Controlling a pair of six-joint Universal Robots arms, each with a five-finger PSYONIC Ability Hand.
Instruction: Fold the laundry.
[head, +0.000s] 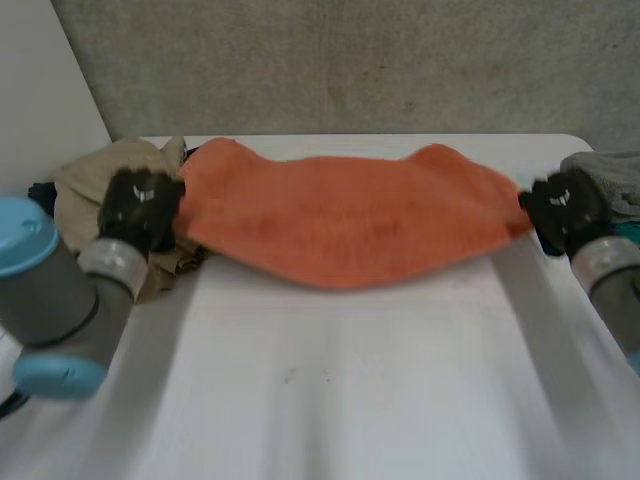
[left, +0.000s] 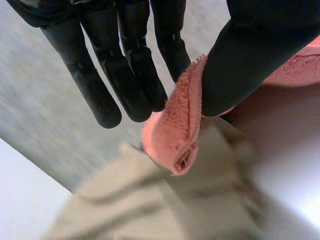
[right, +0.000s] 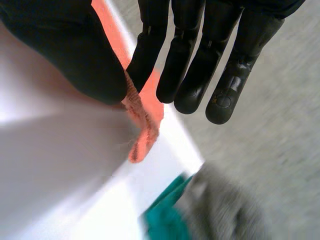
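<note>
My head camera looks down over the table (head: 330, 400) from behind, facing the wall (head: 350, 60). Wrist cameras sit close along my left hand (left: 135, 75) and right hand (right: 200, 60); all share the towel (head: 340, 215).

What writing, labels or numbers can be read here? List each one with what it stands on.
None can be read. The orange towel, the beige cloth, the grey cloth, the white table, the left hand and the right hand show no words, labels or numbers.

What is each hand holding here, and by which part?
Both hold the orange towel: the left hand pinches its left end, the right hand its right end.
</note>
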